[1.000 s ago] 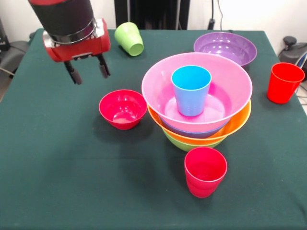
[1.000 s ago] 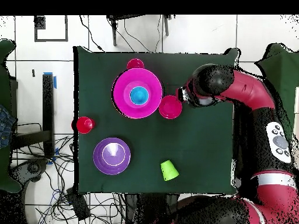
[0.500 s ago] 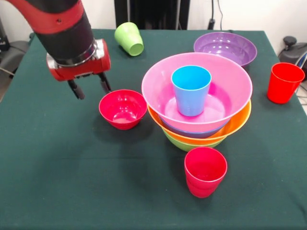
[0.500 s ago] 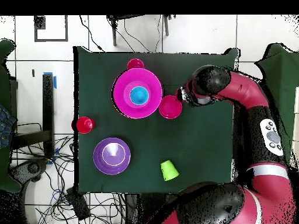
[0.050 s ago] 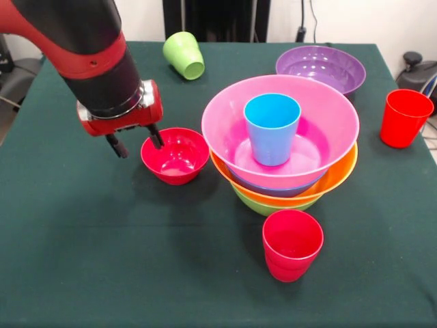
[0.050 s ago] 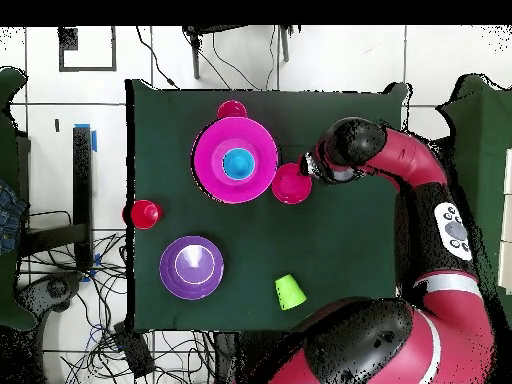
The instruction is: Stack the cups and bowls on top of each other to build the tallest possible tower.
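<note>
Gripper [image 5: 138, 143] at left of front view, fingers spread wide, astride left rim of small red bowl [image 5: 175, 155], one finger inside, one outside. Tower [image 5: 281, 147] at centre: pink bowl on top, sky blue cup [image 5: 272, 128] upright inside. Red cup [image 5: 291, 244] below tower, another [image 5: 404, 117] at right edge. Purple bowl [image 5: 320, 67] upper right; lime green cup [image 5: 184, 55] tipped over at top
</note>
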Motion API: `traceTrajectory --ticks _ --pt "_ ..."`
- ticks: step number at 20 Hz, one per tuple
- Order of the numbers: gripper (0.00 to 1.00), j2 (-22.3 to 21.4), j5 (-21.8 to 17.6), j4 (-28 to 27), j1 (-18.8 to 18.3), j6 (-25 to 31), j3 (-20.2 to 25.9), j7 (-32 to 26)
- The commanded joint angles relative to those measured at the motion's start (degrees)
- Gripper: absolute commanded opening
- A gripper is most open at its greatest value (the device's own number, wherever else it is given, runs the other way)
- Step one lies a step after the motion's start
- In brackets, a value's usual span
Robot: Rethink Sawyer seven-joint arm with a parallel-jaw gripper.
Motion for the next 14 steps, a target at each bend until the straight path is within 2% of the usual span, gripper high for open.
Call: traceTrajectory --ticks 1,10,14 --pt "1.00 1.60 -4.23 -1.27 0.77 -5.42 0.82 -2.38" --pt "1.00 4.55 -5.71 -4.22 1.88 -6.34 -0.20 -2.22" --pt "1.00 4.86 -5.81 -3.66 1.84 -7.10 -0.32 -2.03"
